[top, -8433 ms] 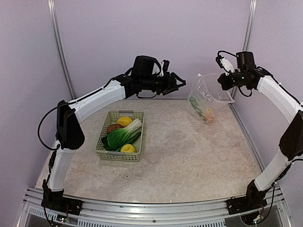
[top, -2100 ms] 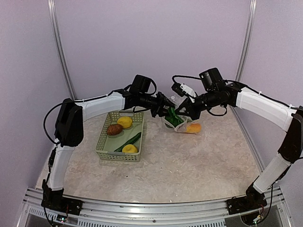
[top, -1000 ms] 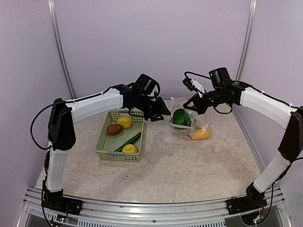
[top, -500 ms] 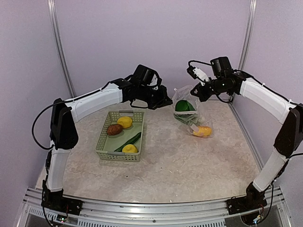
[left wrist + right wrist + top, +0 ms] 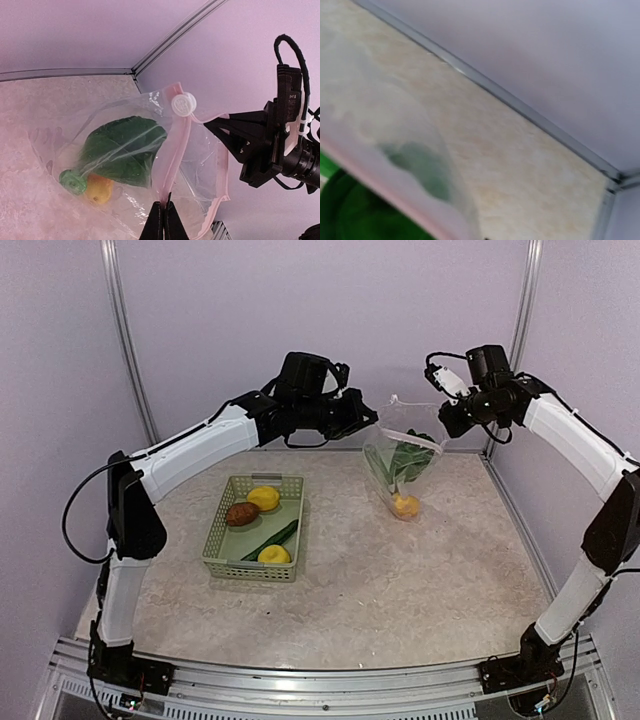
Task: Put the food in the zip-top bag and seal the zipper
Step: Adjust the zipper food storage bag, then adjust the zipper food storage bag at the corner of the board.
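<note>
The clear zip-top bag (image 5: 402, 458) hangs between both grippers over the back of the table, its mouth held up. Inside lie a green leafy piece (image 5: 125, 152) and an orange piece (image 5: 405, 505). My left gripper (image 5: 164, 206) is shut on the pale pink zipper strip (image 5: 173, 147), below its white slider (image 5: 183, 104). My right gripper (image 5: 446, 424) pinches the mouth's opposite corner; its own view shows mostly table and wall, with blurred plastic and green at the lower left. More food stays in the basket (image 5: 222, 562): two lemons (image 5: 263, 497), a brown piece (image 5: 241, 513) and a cucumber (image 5: 273, 537).
The pale green basket sits left of centre on the marbled table (image 5: 400, 590). A metal rail (image 5: 520, 107) runs along the table's back edge against the lilac wall. An upright post (image 5: 520, 310) stands behind the right arm.
Both grippers rose and the bag came up from slumping on the table to hanging. My left gripper moved right to the bag's mouth and closed on the strip.
</note>
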Controlling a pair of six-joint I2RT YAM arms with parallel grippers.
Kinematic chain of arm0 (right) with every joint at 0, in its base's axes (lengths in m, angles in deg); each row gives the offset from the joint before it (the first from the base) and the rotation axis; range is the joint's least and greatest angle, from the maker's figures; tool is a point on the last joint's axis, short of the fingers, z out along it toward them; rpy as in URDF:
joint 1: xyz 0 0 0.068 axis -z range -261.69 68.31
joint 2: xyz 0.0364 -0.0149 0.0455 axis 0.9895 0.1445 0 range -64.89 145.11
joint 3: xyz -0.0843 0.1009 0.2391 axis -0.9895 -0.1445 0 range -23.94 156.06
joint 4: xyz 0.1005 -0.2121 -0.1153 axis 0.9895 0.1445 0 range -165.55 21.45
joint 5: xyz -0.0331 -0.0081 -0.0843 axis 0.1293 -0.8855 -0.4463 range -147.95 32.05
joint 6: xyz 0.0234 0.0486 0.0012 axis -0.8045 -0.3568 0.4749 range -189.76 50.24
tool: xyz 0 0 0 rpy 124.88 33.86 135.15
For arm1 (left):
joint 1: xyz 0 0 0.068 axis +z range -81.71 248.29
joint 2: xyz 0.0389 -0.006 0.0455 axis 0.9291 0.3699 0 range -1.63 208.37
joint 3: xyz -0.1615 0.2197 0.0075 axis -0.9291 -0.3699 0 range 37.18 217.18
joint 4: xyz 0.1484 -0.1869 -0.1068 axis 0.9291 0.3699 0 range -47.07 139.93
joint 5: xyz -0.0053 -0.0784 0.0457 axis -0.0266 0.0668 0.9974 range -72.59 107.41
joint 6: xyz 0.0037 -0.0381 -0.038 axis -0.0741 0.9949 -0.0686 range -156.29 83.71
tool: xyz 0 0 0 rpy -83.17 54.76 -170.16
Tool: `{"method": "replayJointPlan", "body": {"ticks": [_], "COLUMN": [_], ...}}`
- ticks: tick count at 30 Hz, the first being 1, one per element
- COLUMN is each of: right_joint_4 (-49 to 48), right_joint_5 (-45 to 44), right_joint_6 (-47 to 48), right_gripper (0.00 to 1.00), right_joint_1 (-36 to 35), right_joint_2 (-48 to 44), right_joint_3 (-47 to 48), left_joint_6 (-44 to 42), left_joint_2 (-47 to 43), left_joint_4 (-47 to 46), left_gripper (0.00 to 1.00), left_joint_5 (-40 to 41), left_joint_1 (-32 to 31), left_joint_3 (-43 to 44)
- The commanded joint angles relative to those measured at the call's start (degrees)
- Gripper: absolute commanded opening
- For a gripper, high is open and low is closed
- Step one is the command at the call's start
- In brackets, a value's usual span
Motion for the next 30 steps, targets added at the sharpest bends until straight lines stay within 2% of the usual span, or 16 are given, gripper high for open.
{"method": "replayJointPlan", "body": {"ticks": [1,4,6,9,12,16,20,25,28,30], "right_joint_4": [0.3,1.9,1.9,-0.3,-2.6,-5.9,-8.9,-12.2,-13.2,-13.3], "right_joint_5": [-6.2,-6.5,-5.9,-2.6,2.4,12.6,19.0,22.2,25.2,28.1], "right_joint_6": [0.7,0.4,0.0,-1.5,-3.3,-2.8,-1.2,0.4,0.9,1.6], "right_gripper": [0.00,0.00,0.00,0.00,0.00,0.00,0.00,0.00,0.00,0.00], "right_joint_1": [3.3,5.7,6.5,6.5,6.2,4.8,1.7,1.7,2.0,2.0], "right_joint_2": [0.4,2.8,3.1,1.0,-0.8,-2.9,-4.7,-6.5,-7.8,-8.6], "right_joint_3": [6.1,12.9,15.8,12.3,3.7,-10.6,-18.9,-22.9,-24.4,-25.0], "left_joint_6": [-2.0,0.1,1.2,-0.4,-2.0,-6.8,-12.2,-12.9,-14.3,-17.5], "left_joint_2": [4.4,5.2,3.3,-2.6,-10.3,-18.5,-22.2,-24.3,-24.7,-25.0], "left_joint_4": [-3.0,-3.4,-3.6,-5.1,-5.8,1.6,11.7,20.2,24.5,26.0], "left_gripper": [0.10,0.36,0.43,0.49,0.51,0.55,0.57,0.58,0.62,0.70], "left_joint_5": [-2.3,-8.3,-10.6,-10.3,-7.2,-0.1,6.3,12.9,12.4,6.4], "left_joint_1": [1.3,4.8,6.7,8.6,9.9,10.4,10.4,10.6,10.6,10.6], "left_joint_3": [5.7,5.4,1.0,-11.1,-23.7,-34.2,-37.6,-41.3,-42.1,-43.0]}}
